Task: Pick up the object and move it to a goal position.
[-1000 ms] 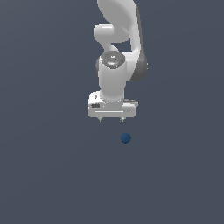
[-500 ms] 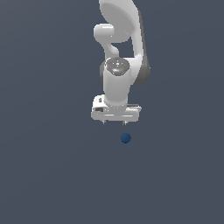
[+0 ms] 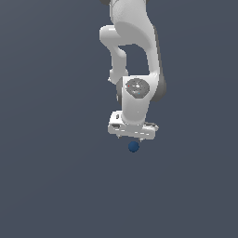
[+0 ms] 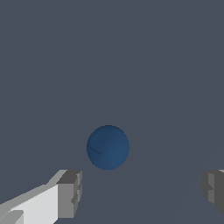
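The blue ball (image 4: 108,147) is seen on the worktop (image 3: 56,186) just below the tool (image 3: 133,138), whose fingers (image 4: 70,194) are spread wide apart.

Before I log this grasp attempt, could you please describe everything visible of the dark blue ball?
The ball is small, round, smooth, matte and dark blue, with one faint darker mark. It lies free on the plain grey surface, just past the open gripper. Neither finger touches it, and it is much narrower than the finger gap.

Flat, even, dim simulator light; sharp renders, no cast shadows or glare.
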### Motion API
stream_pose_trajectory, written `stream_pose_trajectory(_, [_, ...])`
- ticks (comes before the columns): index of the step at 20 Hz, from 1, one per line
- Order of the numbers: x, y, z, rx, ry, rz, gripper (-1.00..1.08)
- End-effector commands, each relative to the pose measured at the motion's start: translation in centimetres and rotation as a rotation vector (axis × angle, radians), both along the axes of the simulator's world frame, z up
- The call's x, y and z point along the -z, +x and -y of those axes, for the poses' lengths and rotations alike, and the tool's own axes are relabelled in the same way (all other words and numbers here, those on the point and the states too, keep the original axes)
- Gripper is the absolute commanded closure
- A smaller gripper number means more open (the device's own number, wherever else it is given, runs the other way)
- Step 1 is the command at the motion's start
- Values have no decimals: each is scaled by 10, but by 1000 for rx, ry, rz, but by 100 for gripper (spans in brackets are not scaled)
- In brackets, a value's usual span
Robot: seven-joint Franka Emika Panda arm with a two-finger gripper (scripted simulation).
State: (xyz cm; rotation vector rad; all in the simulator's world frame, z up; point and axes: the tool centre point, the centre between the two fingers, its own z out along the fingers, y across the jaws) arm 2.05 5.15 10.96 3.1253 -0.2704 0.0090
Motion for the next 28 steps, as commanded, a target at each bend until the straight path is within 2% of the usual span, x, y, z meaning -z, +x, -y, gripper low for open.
stream_pose_trajectory(1, [10, 2, -9, 29, 2, -1, -92])
stream_pose_trajectory(9, [28, 5, -24, 75, 5, -5, -92])
stream_pose_trajectory(15, [31, 5, -24, 73, 5, -6, -92])
stream_pose_trajectory(23, [69, 4, -24, 76, 5, -5, -92])
stream_pose_trajectory(28, [79, 5, -24, 77, 5, -5, -92])
